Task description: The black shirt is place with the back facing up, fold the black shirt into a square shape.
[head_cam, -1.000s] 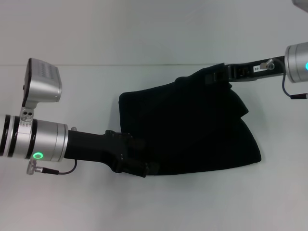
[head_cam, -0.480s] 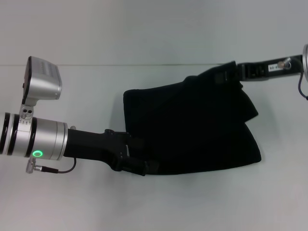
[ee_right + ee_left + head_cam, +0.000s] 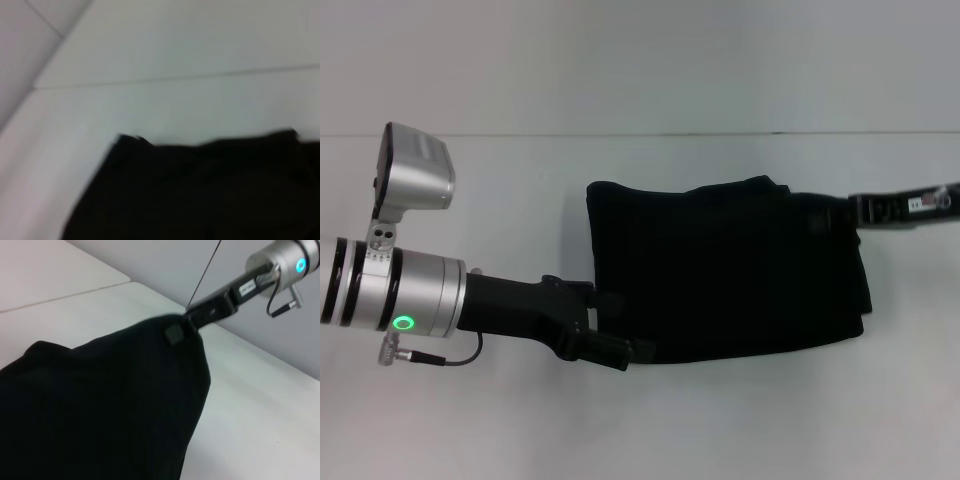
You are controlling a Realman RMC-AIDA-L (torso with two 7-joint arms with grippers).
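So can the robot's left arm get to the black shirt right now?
Probably yes. The left gripper is already at the near left corner of the black shirt, and nothing lies between them on the white table.

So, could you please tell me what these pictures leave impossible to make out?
- Left gripper, head view: its fingertips merge with the black shirt, so its grip is unreadable.
- Right gripper, head view: its tip is likewise lost against the cloth.
- Shirt lettering: unseen in any view.
- Right wrist view: blurred, folds unreadable.
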